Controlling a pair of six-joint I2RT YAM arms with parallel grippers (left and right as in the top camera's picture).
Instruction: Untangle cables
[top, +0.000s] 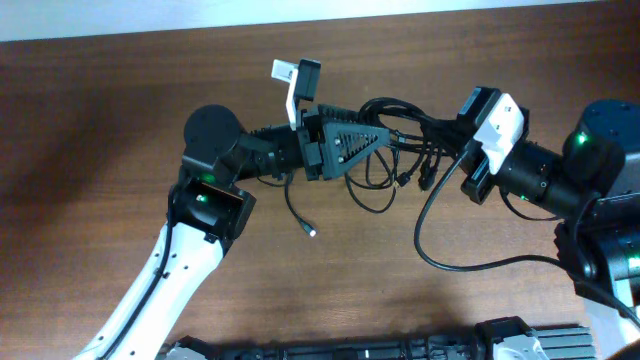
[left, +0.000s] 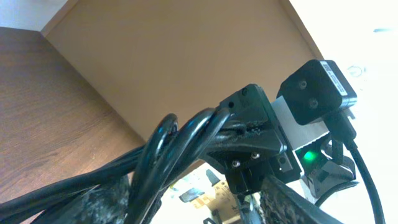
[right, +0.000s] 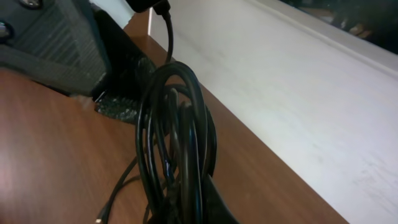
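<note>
Several thin black flexible cables (top: 415, 135) (left: 174, 149) (right: 183, 124) are bunched in one tangled knot of overlapping loops over the middle of the brown wooden surface (top: 100, 150). One strand trails out towards the near edge and ends in a small silvery-tipped plug (top: 313, 231). A longer strand (top: 425, 245) sweeps down in a wide open curve on the right. Short ends with small dark plugs (top: 400, 181) dangle beneath the knot.

Smooth, glossy black sheathing on cables (right: 180, 124); matt brown grained wood for table (top: 100, 120); ribbed matt black plastic on left gripper (top: 383, 137); smooth white plastic housing (top: 497, 122) upper right; silvery metal plug tip (top: 313, 231).
</note>
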